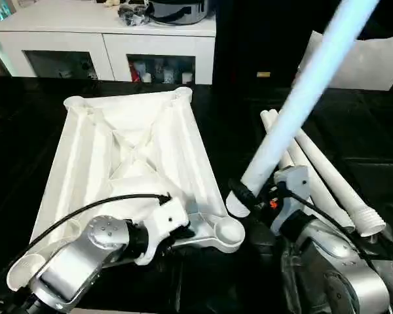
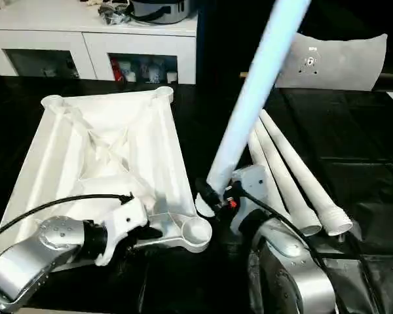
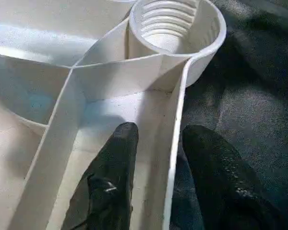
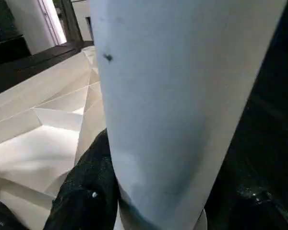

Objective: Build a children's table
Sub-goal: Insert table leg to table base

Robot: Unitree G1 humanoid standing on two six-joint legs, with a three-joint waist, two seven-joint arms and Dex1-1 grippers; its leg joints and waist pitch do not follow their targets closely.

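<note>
The white table top (image 1: 131, 150) lies upside down on the black surface, ribbed underside up. My left gripper (image 1: 183, 229) is closing on its near rim, one finger (image 3: 110, 163) inside the wall and one outside, just short of the threaded near-right corner socket (image 3: 175, 28). My right gripper (image 1: 249, 196) is shut on a white leg (image 1: 301, 98) near its lower end. That leg leans up and away to the right. Its lower end hangs close beside the near-right socket (image 1: 227, 230), outside it. In the right wrist view the leg (image 4: 182, 96) hides most of the gripper.
Three more white legs (image 1: 321, 176) lie side by side on the black surface right of the table top, behind my right arm. A white cabinet (image 1: 105, 46) with a dark pot (image 1: 180, 10) stands at the back. A white sheet (image 1: 373, 59) leans at the back right.
</note>
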